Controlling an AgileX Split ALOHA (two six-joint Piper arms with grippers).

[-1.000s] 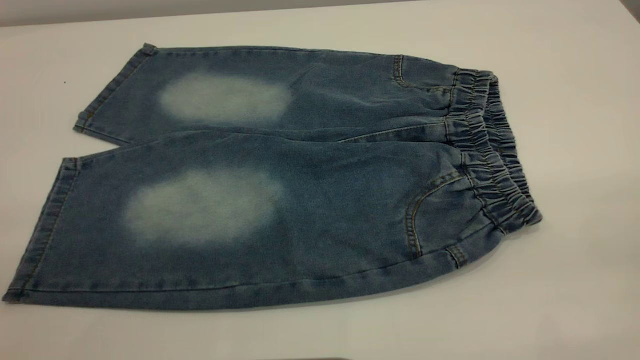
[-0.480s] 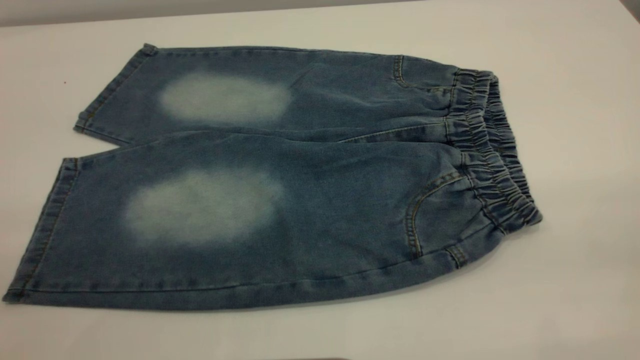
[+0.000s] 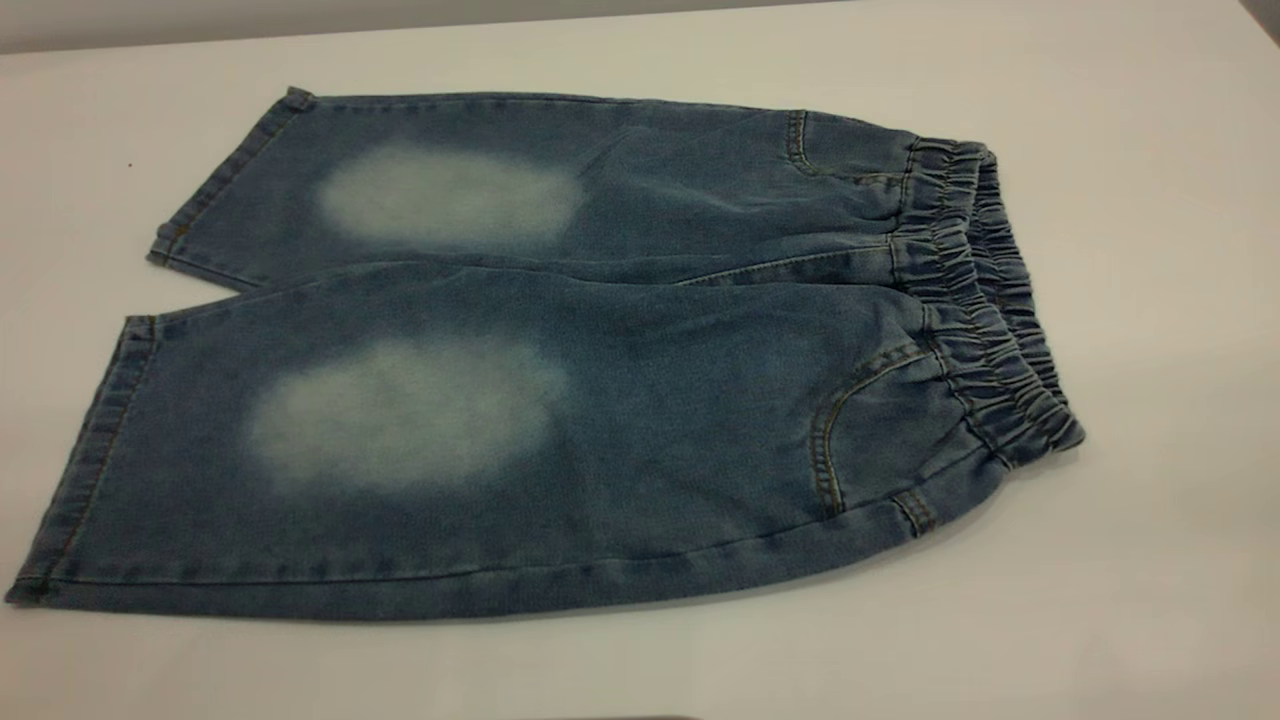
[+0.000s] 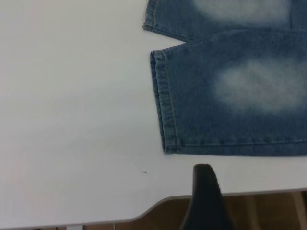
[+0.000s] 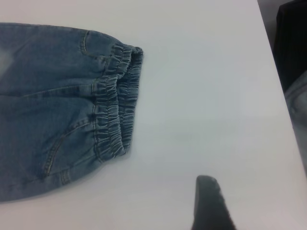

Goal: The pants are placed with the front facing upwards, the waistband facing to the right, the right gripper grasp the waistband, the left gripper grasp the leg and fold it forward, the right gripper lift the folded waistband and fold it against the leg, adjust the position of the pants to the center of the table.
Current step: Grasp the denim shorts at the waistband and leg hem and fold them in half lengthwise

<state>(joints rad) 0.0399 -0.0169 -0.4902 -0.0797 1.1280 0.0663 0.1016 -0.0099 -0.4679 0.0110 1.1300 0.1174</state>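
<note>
Short wide-legged blue denim pants [image 3: 560, 350] lie flat and unfolded on the large white matte table [image 3: 1150, 250], front up, the gathered dark-blue elastic waistband [image 3: 985, 300] at the right and the leg hems at the left. The left end effector [image 4: 206, 201] hangs near the hems, the right end effector [image 5: 210, 203] near the waistband; whether either is spread cannot be told.

Bare table [image 3: 1150, 250] lies open beyond the waistband [image 3: 985, 300] and beyond the leg hems [image 4: 163, 115] (my approaches); only the flat pants [image 3: 600, 400] occupy the middle.
</note>
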